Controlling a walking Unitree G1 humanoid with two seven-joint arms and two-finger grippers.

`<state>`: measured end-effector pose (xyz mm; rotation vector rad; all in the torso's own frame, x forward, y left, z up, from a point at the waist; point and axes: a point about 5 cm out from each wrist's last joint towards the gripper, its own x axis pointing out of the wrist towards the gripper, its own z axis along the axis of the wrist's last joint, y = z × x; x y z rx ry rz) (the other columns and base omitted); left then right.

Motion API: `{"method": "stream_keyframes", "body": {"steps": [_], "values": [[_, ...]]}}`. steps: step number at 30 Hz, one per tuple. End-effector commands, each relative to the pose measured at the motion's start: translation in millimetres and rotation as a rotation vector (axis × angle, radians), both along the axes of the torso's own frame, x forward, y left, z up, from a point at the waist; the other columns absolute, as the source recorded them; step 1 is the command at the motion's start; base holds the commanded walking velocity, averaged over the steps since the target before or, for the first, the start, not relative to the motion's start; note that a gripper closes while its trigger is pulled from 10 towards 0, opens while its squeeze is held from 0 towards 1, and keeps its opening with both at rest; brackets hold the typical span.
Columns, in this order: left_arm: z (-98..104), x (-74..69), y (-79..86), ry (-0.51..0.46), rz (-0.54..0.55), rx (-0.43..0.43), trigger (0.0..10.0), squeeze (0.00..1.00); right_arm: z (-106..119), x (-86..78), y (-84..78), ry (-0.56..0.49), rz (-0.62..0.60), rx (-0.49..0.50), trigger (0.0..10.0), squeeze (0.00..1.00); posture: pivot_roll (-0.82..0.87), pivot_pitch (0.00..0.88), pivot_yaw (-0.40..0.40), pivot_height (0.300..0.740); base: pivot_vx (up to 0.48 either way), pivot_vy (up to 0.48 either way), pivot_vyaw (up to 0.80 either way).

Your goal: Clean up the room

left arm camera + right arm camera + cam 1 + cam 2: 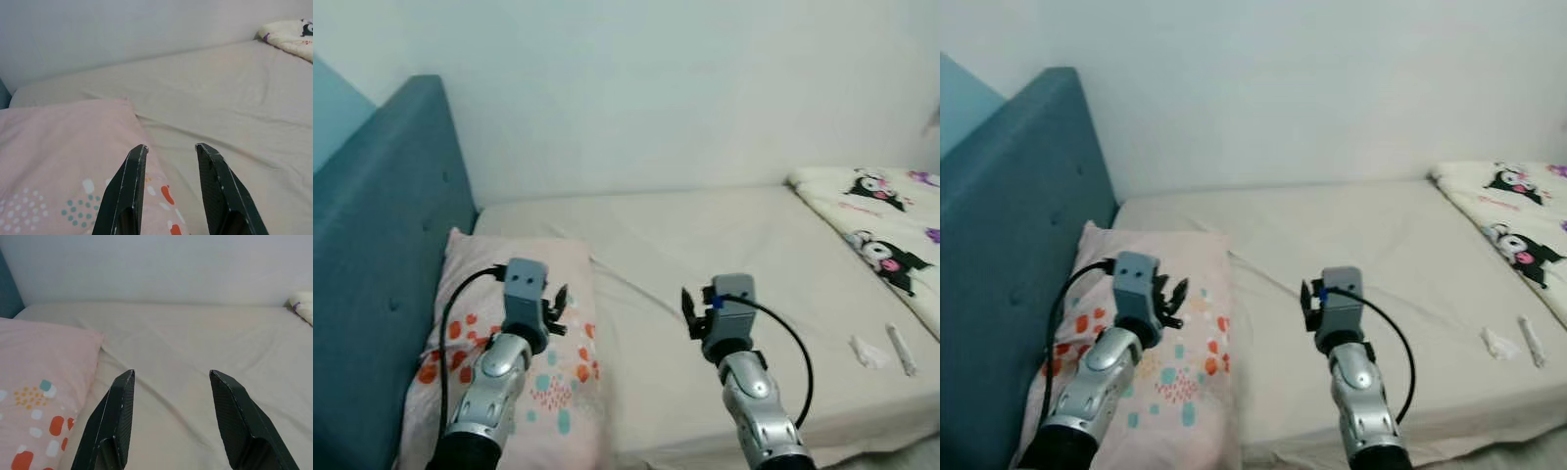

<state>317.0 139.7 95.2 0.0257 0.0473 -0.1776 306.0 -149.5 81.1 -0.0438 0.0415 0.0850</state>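
You held both arms raised over the bed (705,245), likely scanning before committing. Left gripper (168,161) hovered above the pink pillow (548,392), fingers spread, empty; right gripper (171,396) over bare sheet, spread wider. Litter, a crumpled tissue (869,352) and wrapper (901,349), lay near the cartoon blanket (891,235), well apart from the grippers.

Head eyes downward, wrist cameras forward, sharing bed (724,235).
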Motion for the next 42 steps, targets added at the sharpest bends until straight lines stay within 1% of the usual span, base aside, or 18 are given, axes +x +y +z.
{"method": "stream_keyframes", "body": {"steps": [1,10,19,23,36,42], "values": [[-1.8,-2.8,1.2,0.017,0.000,0.009,10.0,0.00,-4.4,-1.1,0.2,0.029,-0.004,0.025,10.0,0.00,0.01,0.000,-0.038,0.740,0.000,0.000,0.00],[3.2,-4.9,-1.5,0.024,0.001,-0.009,10.0,0.00,-5.9,-3.1,0.0,0.034,0.000,0.027,10.0,0.00,0.00,0.000,-0.039,0.740,0.000,0.000,0.00],[5.9,-7.8,-2.0,0.038,0.015,-0.046,10.0,0.00,-6.0,-3.6,1.5,0.037,0.007,0.026,10.0,0.00,0.01,0.000,-0.039,0.740,0.000,0.000,0.00],[4.1,-9.3,1.0,0.046,0.040,-0.037,10.0,0.00,-5.0,-2.5,2.0,0.030,0.010,0.014,10.0,0.00,0.01,0.000,-0.041,0.740,0.000,0.000,0.00],[4.8,-9.5,3.8,0.064,0.064,-0.050,10.0,0.00,-3.8,-0.2,-0.5,0.031,0.007,0.013,10.0,0.00,0.00,0.000,-0.044,0.740,0.000,-0.424,0.00],[4.1,-9.5,1.6,0.071,0.060,-0.040,10.0,0.00,-3.9,-0.5,-1.7,0.033,0.003,0.016,10.0,0.00,0.01,0.000,-0.043,0.740,0.000,-0.480,0.00]]}}
